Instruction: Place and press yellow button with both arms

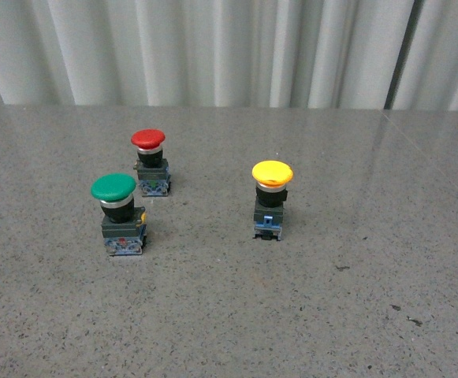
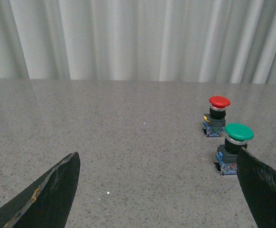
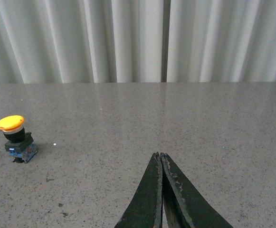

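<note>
You've got the yellow button point(image 1: 272, 198) standing upright on the grey speckled table point(image 1: 307, 315), right of centre in the front view, w/ nothing touching it. Cap up, black body, blue-grey base on the surface. Well apart to its left: the green button point(image 1: 116, 213), nearer, and the red button point(image 1: 150, 161), farther back, just behind the green one. Both upright too. Pleated white curtain point(image 1: 213, 47) runs along the far edge.

No arm shows in the front view. Your left gripper point(image 2: 159, 190) has its fingers point(image 2: 52, 194) spread wide, nothing between them; green & red btns sit beyond one finger. Your right gripper point(image 3: 161, 161) has its tips pressed together, holding nothing; yellow btn sits well off to one side of it.
</note>
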Controlling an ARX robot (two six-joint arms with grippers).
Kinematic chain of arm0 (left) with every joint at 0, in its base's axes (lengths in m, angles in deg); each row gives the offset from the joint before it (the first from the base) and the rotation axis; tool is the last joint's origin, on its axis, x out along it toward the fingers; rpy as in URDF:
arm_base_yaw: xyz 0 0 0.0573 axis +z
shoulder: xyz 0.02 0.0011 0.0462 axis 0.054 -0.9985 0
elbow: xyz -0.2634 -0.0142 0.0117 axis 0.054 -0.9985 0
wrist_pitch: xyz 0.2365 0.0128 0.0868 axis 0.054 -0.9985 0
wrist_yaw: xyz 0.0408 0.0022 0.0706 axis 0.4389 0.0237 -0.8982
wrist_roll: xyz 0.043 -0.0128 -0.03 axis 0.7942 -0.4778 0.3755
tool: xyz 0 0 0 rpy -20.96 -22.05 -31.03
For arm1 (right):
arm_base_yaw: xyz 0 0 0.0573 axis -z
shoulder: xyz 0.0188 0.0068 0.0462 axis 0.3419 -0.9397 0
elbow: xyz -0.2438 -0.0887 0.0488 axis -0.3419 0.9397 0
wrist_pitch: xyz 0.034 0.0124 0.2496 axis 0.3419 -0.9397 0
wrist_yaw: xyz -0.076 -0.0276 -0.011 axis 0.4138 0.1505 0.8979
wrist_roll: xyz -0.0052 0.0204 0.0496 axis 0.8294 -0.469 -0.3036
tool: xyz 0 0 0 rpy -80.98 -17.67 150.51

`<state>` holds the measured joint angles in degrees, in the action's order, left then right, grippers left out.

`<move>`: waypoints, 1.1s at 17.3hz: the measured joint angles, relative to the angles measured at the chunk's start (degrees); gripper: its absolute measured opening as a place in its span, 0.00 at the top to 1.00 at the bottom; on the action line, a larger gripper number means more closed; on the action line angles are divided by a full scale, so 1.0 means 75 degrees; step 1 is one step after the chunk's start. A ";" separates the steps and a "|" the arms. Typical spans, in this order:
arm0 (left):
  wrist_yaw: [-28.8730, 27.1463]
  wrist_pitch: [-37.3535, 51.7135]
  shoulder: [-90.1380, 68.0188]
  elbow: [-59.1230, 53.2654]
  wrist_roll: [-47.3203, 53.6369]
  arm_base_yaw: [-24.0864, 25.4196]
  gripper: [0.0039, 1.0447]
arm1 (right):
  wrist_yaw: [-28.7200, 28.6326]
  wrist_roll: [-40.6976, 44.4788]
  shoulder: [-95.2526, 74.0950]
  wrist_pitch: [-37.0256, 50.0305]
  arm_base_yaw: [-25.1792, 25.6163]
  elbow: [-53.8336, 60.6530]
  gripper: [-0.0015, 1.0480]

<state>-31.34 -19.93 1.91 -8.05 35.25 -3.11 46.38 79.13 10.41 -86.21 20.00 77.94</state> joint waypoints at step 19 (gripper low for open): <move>0.0000 -0.0003 0.0000 0.0000 0.0000 0.0000 0.06 | 0.0000 0.0000 0.0000 0.0006 0.0000 0.0000 0.06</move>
<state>-31.34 -19.95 1.91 -8.05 35.25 -3.11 46.38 79.13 10.41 -86.17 20.00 77.94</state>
